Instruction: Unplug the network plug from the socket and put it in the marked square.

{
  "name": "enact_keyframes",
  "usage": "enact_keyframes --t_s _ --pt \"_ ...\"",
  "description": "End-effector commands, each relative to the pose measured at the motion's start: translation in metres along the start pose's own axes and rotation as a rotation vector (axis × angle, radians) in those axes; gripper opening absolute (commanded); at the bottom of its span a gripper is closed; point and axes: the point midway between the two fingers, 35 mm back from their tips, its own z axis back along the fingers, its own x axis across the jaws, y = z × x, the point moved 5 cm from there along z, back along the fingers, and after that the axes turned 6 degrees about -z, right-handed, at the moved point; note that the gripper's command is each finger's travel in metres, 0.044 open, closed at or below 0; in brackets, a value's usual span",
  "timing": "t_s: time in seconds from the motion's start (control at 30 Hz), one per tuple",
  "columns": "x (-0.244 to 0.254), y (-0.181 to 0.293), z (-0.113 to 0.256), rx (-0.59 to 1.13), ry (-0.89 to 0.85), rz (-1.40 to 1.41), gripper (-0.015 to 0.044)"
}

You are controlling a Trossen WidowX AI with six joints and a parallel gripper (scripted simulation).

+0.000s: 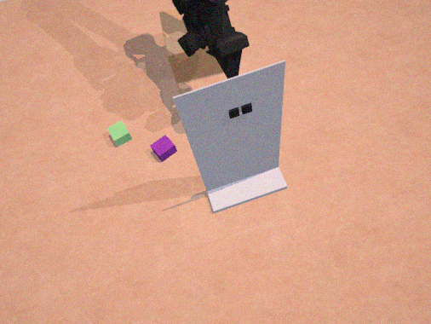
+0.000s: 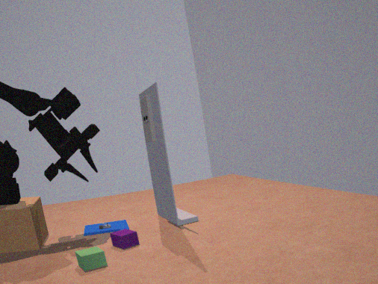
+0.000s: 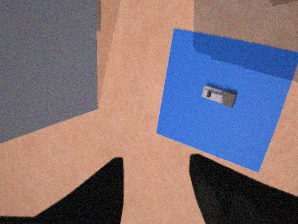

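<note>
the network plug [image 2: 105, 226] [image 3: 219, 96] lies on its side or flat, i cannot tell which, inside the blue marked square [image 2: 90, 229] [image 3: 225, 125], away from its edges. the gripper [image 2: 93, 177] [image 3: 156, 164] hangs above the table [image 1: 128, 264] [image 2: 261, 239] [image 3: 140, 100] with its fingers part-way spread and nothing between them, clear of the upright panel [image 1: 243, 141] [image 2: 158, 157] [image 3: 47, 65]. the plug looks small and light, probably hard, smooth plastic that could skid if nudged; its thin tab would be the fragile, springy part. if it had to be taken again, the long sides of the body would be the place, with light pressure and the tab left free. as it lies, the job seems done and wants no further grip. the tab is too small to make out for certain. in the top view the panel hides the square and plug, and the fingertips are mostly cut off behind its top edge. the purple block [image 1: 163, 147] [image 2: 125, 239] and green block [image 1: 119, 133] [image 2: 91, 258] sit nearer in the exterior view.
</note>
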Motion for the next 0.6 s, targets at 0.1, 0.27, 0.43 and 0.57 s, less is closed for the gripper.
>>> enact_keyframes --t_s 0.1,0.27,0.43,0.57 --pt "0.015 0.001 0.018 -0.004 -0.005 -0.005 0.0156" --pt "0.024 0.002 0.032 -0.004 -0.006 -0.006 0.0156" --pt "0.033 0.003 0.047 -0.005 -0.006 -0.006 0.0156" --pt "0.038 0.003 0.060 -0.005 -0.006 -0.007 0.0156"
